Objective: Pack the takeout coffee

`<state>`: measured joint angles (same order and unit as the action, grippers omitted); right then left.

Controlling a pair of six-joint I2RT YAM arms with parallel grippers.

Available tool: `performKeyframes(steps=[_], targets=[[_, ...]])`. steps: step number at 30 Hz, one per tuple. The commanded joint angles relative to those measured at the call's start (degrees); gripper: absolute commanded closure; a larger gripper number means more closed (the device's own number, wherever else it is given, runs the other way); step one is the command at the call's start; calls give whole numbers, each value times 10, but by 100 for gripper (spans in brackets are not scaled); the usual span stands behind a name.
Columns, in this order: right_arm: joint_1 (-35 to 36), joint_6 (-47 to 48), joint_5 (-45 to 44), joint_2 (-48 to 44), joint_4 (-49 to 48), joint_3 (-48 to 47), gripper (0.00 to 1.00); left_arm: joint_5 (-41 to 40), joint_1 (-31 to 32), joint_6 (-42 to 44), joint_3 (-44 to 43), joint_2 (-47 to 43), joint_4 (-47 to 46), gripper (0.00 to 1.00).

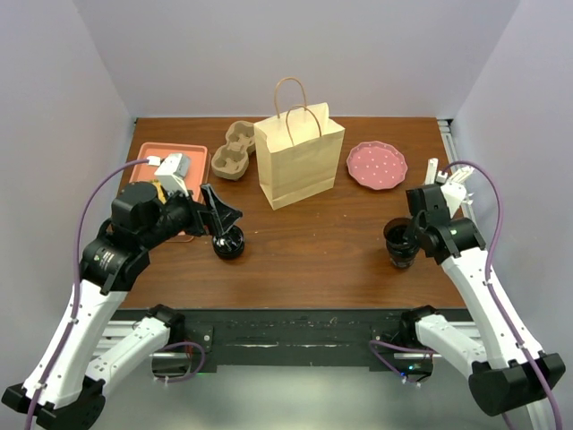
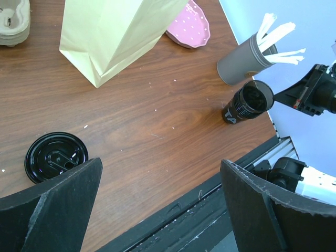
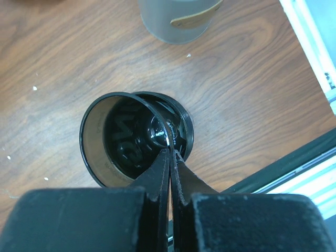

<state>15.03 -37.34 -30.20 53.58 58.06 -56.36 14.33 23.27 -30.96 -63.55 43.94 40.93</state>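
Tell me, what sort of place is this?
Likely a robot test bench staged as a café counter: left arm and right arm bolted to a walled-in wooden table, with paper bag, cup carrier and black coffee cups.

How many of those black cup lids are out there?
1. The black lid sits front left, beside the open left fingers. The cup pinched by the right fingers has none. More may hide inside the paper bag.

You are looking at a stack of black coffee cups (image 1: 400, 242), one loose black lid (image 2: 55, 156), one brown paper bag (image 1: 300, 161), one pulp cup carrier (image 1: 233, 150), one pink plate (image 1: 376, 165), one orange tray (image 1: 148, 154), and one grey holder (image 2: 239, 63) carrying several white sticks (image 2: 273, 23).
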Motion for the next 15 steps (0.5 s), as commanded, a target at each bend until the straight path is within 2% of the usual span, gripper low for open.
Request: performKeyframes(steps=[1, 15], targets=[[-2, -23, -40, -16, 10, -42, 100, 0, -2, -1, -11, -8, -7, 0], [-2, -38, -34, -10, 57, -132, 100, -1, -2, -1, -11, -4, -11, 0]])
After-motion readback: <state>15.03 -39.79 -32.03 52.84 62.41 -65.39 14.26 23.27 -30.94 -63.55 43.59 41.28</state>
